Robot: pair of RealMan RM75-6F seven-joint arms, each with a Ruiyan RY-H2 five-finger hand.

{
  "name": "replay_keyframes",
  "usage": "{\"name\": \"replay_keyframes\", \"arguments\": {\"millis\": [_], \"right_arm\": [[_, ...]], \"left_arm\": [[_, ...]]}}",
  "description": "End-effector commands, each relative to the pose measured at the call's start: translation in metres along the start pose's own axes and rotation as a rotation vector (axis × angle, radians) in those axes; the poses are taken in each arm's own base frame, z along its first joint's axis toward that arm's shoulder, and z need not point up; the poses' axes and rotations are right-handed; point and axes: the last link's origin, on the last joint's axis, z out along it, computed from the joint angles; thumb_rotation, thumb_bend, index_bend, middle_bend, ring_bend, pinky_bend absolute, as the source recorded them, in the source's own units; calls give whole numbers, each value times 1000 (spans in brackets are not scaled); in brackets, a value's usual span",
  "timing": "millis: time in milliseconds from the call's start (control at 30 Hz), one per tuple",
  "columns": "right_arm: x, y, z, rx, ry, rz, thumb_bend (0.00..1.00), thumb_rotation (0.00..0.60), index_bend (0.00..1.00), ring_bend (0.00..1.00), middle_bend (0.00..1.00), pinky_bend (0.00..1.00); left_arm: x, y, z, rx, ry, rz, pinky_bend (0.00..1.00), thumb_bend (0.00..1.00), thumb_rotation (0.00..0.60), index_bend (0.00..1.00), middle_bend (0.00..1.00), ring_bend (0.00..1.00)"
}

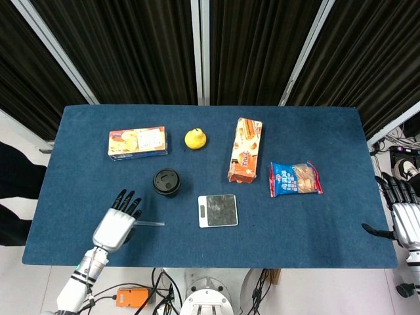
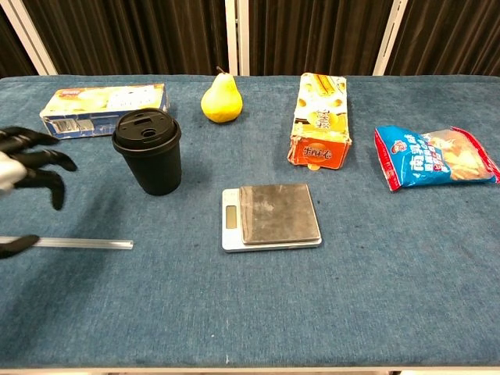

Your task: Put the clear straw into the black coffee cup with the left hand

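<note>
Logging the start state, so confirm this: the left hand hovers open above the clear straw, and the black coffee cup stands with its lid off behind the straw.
One detail is wrong: the black coffee cup has its lid on, as the chest view shows plainly. The rest holds: the left hand hovers open above the clear straw, and the cup stands behind the straw.
</note>
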Motion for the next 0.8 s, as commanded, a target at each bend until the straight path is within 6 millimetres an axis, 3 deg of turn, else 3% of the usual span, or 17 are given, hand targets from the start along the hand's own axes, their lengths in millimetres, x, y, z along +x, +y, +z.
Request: {"name": "replay_keyframes", "arguments": {"millis": [33,367,800], "right_arm": [[0,0,1,-1,-2,-1,109,600,0,0,53,22],[-3,1,2,-8,-11,1,108,600,0,0,53,22],[-5,1,2,-11,-15,4,109,600,0,0,53,22]], "left_arm": [[-4,11,10,0,-19,-8,0,241,600,414,172,14],[-11,26,26,14,-54,-13,0,241,600,449,173,7],[-23,29,33,28,-98,-25,0,255,600,491,173,6]]}}
